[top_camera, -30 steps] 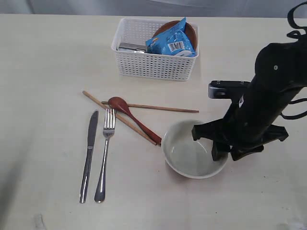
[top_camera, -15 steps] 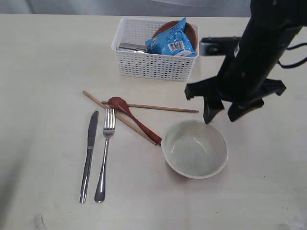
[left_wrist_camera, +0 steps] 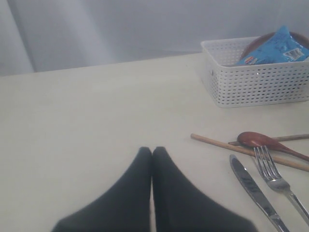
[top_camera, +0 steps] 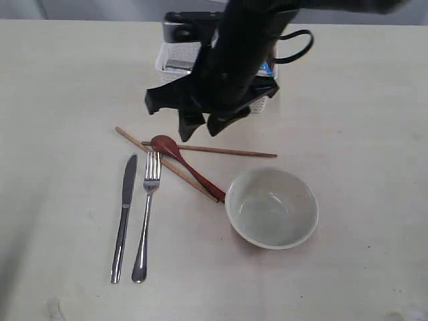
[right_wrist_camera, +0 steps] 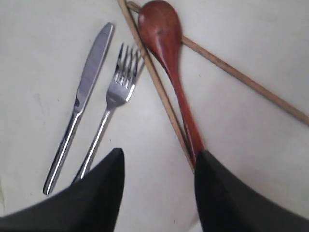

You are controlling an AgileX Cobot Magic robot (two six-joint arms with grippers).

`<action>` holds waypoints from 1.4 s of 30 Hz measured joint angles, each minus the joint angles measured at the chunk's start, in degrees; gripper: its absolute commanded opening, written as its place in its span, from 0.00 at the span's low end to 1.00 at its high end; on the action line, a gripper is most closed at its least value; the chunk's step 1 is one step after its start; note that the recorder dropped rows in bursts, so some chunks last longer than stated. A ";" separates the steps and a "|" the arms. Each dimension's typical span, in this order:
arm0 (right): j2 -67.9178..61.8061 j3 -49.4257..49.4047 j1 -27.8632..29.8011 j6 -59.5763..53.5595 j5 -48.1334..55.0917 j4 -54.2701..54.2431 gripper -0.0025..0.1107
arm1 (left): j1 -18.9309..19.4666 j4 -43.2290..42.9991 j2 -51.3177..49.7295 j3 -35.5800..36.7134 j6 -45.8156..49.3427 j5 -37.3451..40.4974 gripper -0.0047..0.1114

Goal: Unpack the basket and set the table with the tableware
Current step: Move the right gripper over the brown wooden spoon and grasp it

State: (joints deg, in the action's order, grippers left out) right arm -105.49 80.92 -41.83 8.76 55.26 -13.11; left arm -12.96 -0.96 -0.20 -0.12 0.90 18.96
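Nearest us, the knife (top_camera: 124, 217) and fork (top_camera: 146, 221) lie side by side on the tabletop (top_camera: 67, 80), with the bowl (top_camera: 271, 207) to their right. Behind them the spoon (top_camera: 187, 167) lies crossed with the chopsticks (top_camera: 221, 151). Our right pincer (top_camera: 202, 127) hangs above these, fingers apart, holding nothing. Our left pincer (left_wrist_camera: 152, 152) is pressed together. Farthest, the basket (left_wrist_camera: 256, 84) holds a blue chips packet (left_wrist_camera: 277, 48).

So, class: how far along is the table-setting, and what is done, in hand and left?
Done: the knife, fork, spoon, chopsticks and bowl lie out on the table. In hand: nothing; the right hand hangs open above the spoon's handle, and the left hand is shut and empty. Left: the brown plate sits in the basket with the blue packet.
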 measured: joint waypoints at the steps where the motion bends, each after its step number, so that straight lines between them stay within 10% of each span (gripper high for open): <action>1: -2.25 1.71 -0.54 -0.49 0.35 0.00 0.34 | 0.00 0.00 0.00 0.00 0.00 0.00 0.04; 35: -21.78 11.60 -5.86 -3.89 -1.42 13.97 0.33 | 0.00 0.00 0.00 0.00 0.00 0.00 0.04; 42: -22.34 11.64 -5.86 -4.05 -1.15 14.10 0.02 | 0.00 0.00 0.00 0.00 0.00 0.00 0.04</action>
State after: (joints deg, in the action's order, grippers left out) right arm -127.83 92.56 -47.69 4.71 54.12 1.00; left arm -12.96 -0.96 -0.20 -0.12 0.90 18.96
